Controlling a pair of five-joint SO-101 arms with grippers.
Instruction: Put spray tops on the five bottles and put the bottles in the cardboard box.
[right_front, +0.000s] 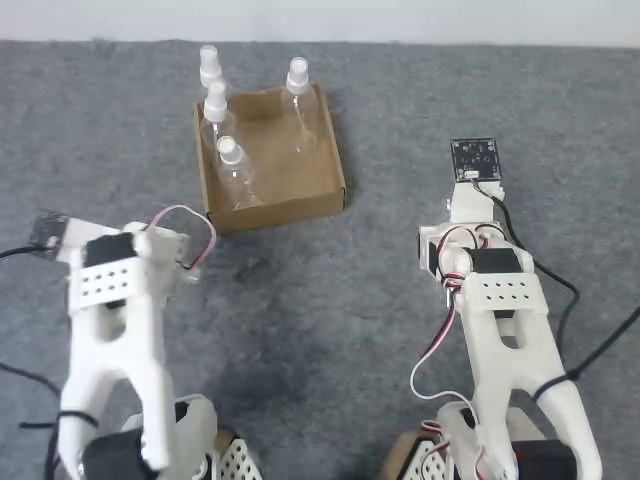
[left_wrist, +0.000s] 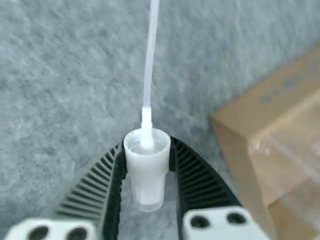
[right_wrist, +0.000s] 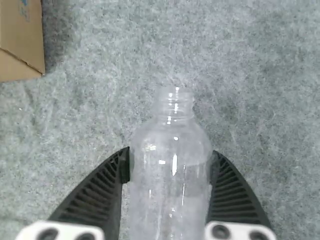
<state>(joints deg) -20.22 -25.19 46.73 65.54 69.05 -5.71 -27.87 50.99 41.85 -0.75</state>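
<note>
My left gripper (left_wrist: 146, 150) is shut on a white spray top (left_wrist: 145, 172), whose thin dip tube (left_wrist: 150, 60) sticks out over the grey carpet, close to a corner of the cardboard box (left_wrist: 265, 145). My right gripper (right_wrist: 170, 157) is shut on a clear bottle (right_wrist: 172, 145) with an open, capless neck (right_wrist: 176, 100). In the high view the cardboard box (right_front: 325, 200) sits at the back centre and holds several clear bottles with spray tops, such as one bottle (right_front: 235, 170) near its front. The left arm (right_front: 120, 280) is just in front of the box's left corner.
The right arm (right_front: 500, 290) stands to the right of the box, with its camera board (right_front: 475, 160) pointing away from me. A box corner (right_wrist: 20, 40) shows in the right wrist view. Grey carpet (right_front: 330, 300) lies between the two arms.
</note>
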